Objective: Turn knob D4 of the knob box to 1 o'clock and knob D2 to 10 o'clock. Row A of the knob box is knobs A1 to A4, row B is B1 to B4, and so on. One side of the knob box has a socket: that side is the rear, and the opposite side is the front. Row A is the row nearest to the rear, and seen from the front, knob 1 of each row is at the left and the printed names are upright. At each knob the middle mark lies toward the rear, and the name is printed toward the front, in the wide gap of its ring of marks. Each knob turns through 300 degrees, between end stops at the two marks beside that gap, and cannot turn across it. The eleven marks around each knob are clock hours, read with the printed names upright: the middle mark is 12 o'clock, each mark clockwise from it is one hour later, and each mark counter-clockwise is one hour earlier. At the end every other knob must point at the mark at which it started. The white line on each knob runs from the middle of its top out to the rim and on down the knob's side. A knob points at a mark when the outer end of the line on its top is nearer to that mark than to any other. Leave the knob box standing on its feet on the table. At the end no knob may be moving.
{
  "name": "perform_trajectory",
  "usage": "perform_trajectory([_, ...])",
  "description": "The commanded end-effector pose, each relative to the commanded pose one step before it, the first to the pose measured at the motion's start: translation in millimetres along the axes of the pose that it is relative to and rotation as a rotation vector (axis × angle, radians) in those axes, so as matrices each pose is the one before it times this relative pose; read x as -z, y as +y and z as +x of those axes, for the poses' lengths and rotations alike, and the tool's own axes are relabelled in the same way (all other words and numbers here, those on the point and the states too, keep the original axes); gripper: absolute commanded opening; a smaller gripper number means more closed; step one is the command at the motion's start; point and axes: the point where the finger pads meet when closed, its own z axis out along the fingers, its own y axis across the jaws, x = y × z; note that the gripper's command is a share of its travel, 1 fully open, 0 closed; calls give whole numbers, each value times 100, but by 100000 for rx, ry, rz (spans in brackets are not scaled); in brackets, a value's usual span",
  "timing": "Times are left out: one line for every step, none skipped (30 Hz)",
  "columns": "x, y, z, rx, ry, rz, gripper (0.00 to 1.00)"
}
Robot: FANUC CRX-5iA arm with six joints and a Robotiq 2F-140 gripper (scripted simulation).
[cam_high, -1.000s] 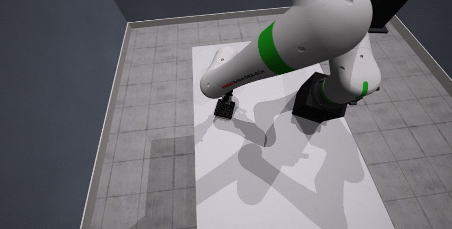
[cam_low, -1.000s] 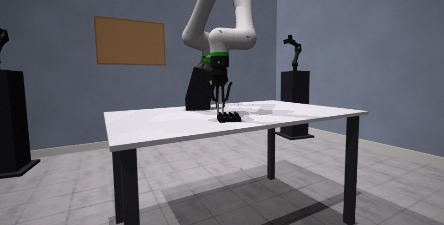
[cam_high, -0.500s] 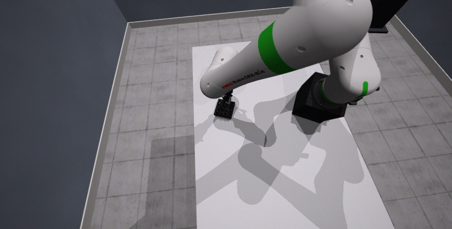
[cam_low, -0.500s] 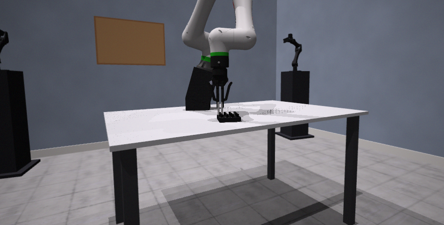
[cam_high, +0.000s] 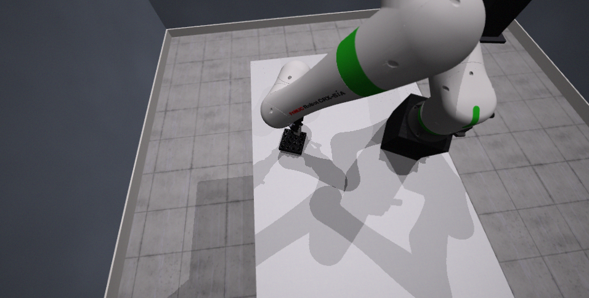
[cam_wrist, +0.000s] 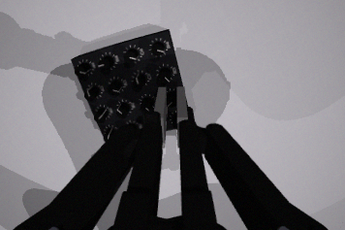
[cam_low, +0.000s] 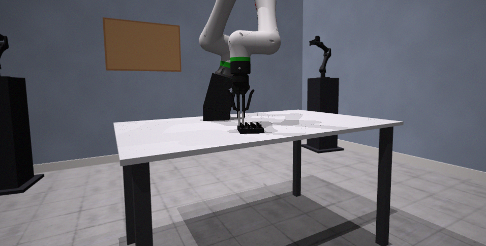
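Note:
The black knob box [cam_high: 292, 141] [cam_low: 250, 130] [cam_wrist: 130, 78] stands on the white table. In the wrist view row D runs down its right side. Knob D4 [cam_wrist: 160, 47] is at the top right; its line slants right and down, at about 4 o'clock. Knob D3 [cam_wrist: 166, 74] lies just above the fingertips. My gripper [cam_high: 297, 132] [cam_low: 240, 124] [cam_wrist: 172, 99] points down, its narrow grey fingertips on either side of knob D2 [cam_wrist: 171, 99]. It looks shut on D2, whose line I cannot read well. Knob D1 and the lower ends of the other rows are partly hidden by the fingers.
The neighbouring knob C2 [cam_wrist: 147, 102] lies close beside the left finger. The table [cam_high: 284, 279] [cam_low: 146, 149] carries the box near one edge, and the arm's black base [cam_high: 413, 143] [cam_low: 216, 101] stands farther back. Arm shadows cross the table. The socket is not visible.

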Motion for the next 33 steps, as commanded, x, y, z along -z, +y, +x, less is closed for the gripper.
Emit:
perform_trajectory([12, 4, 19, -5, 35, -6, 5])
perform_trajectory([0, 0, 0, 0, 0, 0, 5])
perform_trajectory([0, 0, 0, 0, 0, 0, 5])
perform_trajectory([0, 0, 0, 0, 0, 0, 5])
perform_trajectory([0, 0, 0, 0, 0, 0, 5])
perform_trajectory([0, 0, 0, 0, 0, 0, 5])
perform_trajectory([0, 0, 0, 0, 0, 0, 5])
perform_trajectory([0, 0, 0, 0, 0, 0, 5])
perform_trajectory([0, 0, 0, 14, 0, 0, 5])
perform_trajectory([0, 0, 0, 93, 0, 0, 5])
perform_trajectory([0, 0, 0, 235, 0, 0, 5])
perform_trajectory([0, 0, 0, 427, 0, 0, 5])
perform_trajectory([0, 0, 0, 654, 0, 0, 5])
perform_trajectory([0, 0, 0, 904, 0, 0, 5])
perform_trajectory([0, 0, 0, 1165, 0, 0, 5])
perform_trajectory([0, 0, 0, 1425, 0, 0, 5])
perform_trajectory([0, 0, 0, 1678, 0, 0, 5])
perform_trajectory([0, 0, 0, 1913, 0, 0, 5])
perform_trajectory([0, 0, 0, 2125, 0, 0, 5])
perform_trajectory([0, 0, 0, 0, 0, 0, 5])
perform_trajectory([0, 0, 0, 0, 0, 0, 5])
perform_trajectory([0, 0, 0, 2306, 0, 0, 5])
perform_trajectory([0, 0, 0, 2452, 0, 0, 5])
perform_trajectory([0, 0, 0, 2559, 0, 0, 5])
perform_trajectory([0, 0, 0, 2625, 0, 0, 5])
perform_trajectory([0, 0, 0, 2647, 0, 0, 5])
perform_trajectory([0, 0, 0, 2625, 0, 0, 5])
perform_trajectory([0, 0, 0, 2559, 0, 0, 5])
perform_trajectory([0, 0, 0, 2452, 0, 0, 5])
perform_trajectory([0, 0, 0, 2306, 0, 0, 5])
perform_trajectory([0, 0, 0, 2125, 0, 0, 5])
perform_trajectory([0, 0, 0, 1913, 0, 0, 5])
perform_trajectory([0, 0, 0, 1678, 0, 0, 5])
